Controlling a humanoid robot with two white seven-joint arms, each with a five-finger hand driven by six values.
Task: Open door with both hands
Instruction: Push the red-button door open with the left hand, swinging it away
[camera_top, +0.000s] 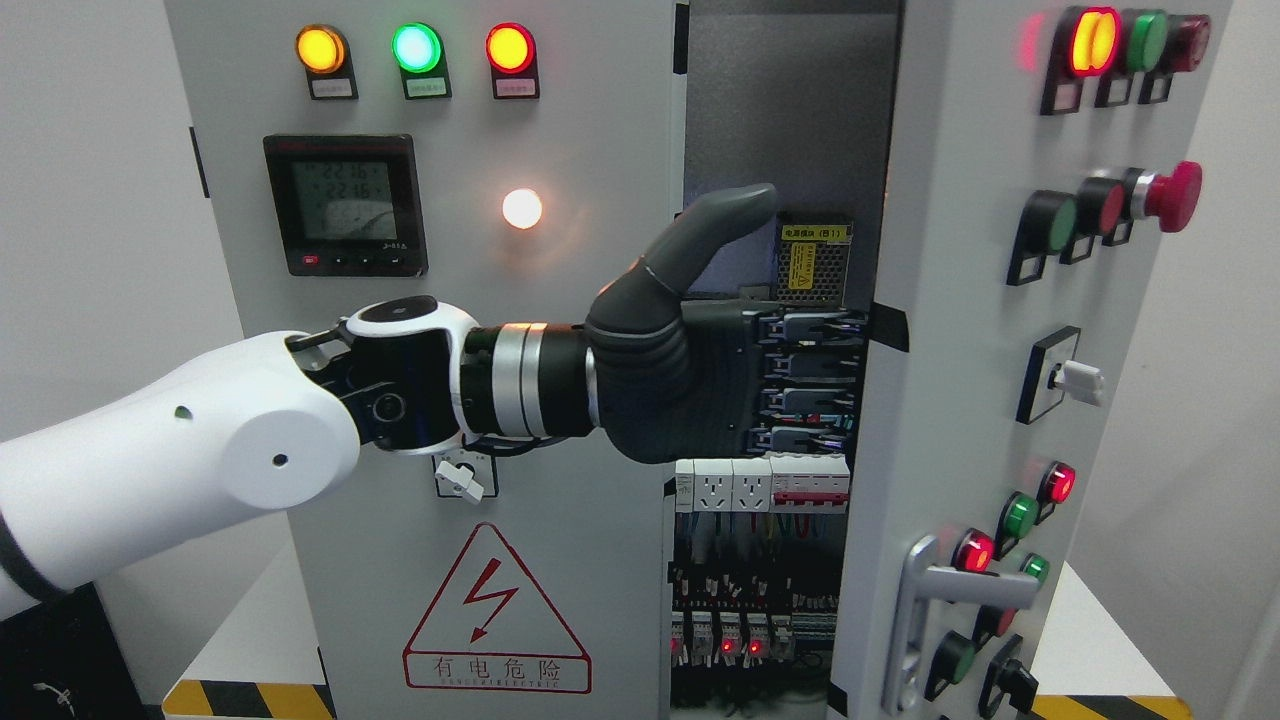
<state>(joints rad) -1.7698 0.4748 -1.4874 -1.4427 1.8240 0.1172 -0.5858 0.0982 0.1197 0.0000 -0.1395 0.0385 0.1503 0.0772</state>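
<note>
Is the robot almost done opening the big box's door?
Partly. The right door is already swung out, so the breakers and wiring inside show. Now the left hand reaches into the gap, fingers at that door's inner edge, thumb up. The left door is still shut, and no right hand shows, so it isn't fully open yet.

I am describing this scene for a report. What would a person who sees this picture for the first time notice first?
First, the left hand, dark grey on a white arm, reaching from the left into the gap of the cabinet, thumb up. Next, the right door, swung open toward the camera, showing breakers and wiring inside. Then the three lit lamps in yellow, green and red at the top of the left door, and its red warning triangle low down.
</note>
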